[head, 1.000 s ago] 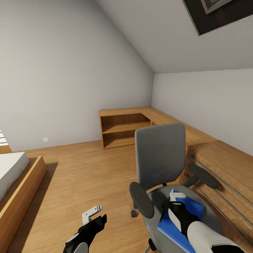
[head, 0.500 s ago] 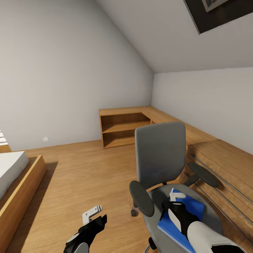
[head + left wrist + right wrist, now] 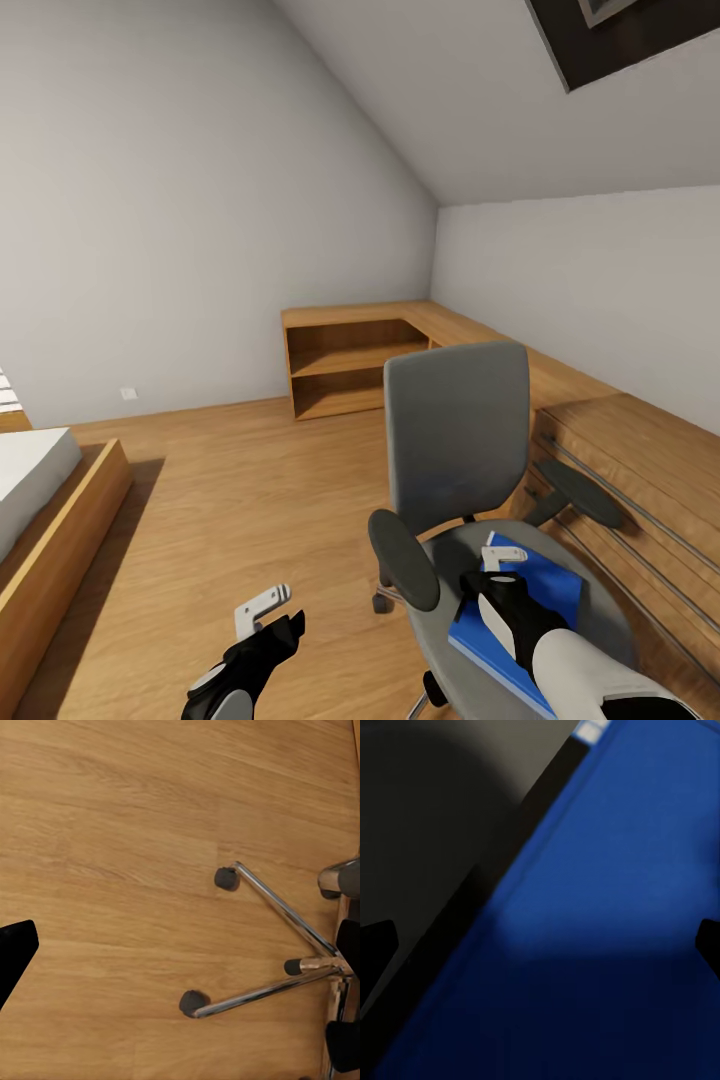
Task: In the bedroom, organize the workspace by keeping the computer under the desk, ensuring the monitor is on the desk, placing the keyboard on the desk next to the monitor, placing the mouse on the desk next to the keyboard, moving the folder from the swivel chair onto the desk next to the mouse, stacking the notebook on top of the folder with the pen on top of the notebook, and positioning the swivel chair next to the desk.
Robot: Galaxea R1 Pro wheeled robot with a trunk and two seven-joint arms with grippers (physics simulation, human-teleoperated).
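My right gripper (image 3: 497,556), its 2 fingers spread open, hangs directly over the folder (image 3: 545,592), whose long axis slants across the swivel chair (image 3: 457,440) seat, far nearer than my left gripper (image 3: 265,608), whose fingers I can't read.

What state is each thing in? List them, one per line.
swivel chair: upright on the floor, folder on its seat.
folder: flat on the chair seat, not lifted.
right gripper: over the folder, fingers apart.
left gripper: over the floor, holding nothing.
wooden shelf unit: shelves bare.
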